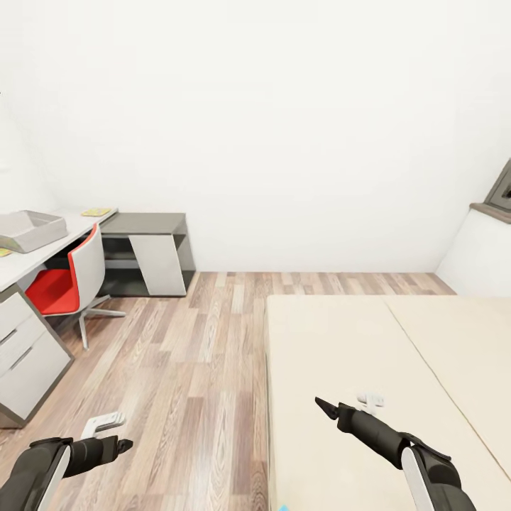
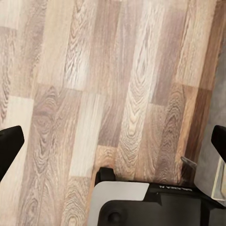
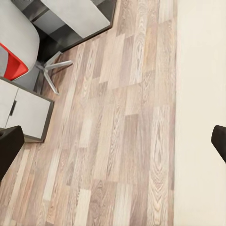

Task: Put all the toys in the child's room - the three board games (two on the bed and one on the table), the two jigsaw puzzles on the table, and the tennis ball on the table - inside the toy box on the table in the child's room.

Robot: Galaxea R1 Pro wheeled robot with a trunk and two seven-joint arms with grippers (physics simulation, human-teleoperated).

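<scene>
The light grey toy box [image 1: 32,228] stands on the pale table [image 1: 50,257] at the left of the head view. Farther along the table lies a flat yellowish thing [image 1: 96,211], too small to tell which toy it is. The beige bed [image 1: 369,355] fills the lower right, and a blue sliver [image 1: 284,507] shows at its near edge. My left gripper [image 1: 124,446] hangs open over the wood floor [image 2: 117,84]. My right gripper [image 1: 323,406] is open above the bed's left edge [image 3: 200,113], holding nothing.
A red and white swivel chair [image 1: 67,284] stands at the table, with drawers [image 1: 25,348] under the near end. A low dark grey cabinet [image 1: 149,252] sits against the back wall. Wood floor [image 1: 191,369] lies between table and bed. My own base [image 2: 127,202] shows below the left gripper.
</scene>
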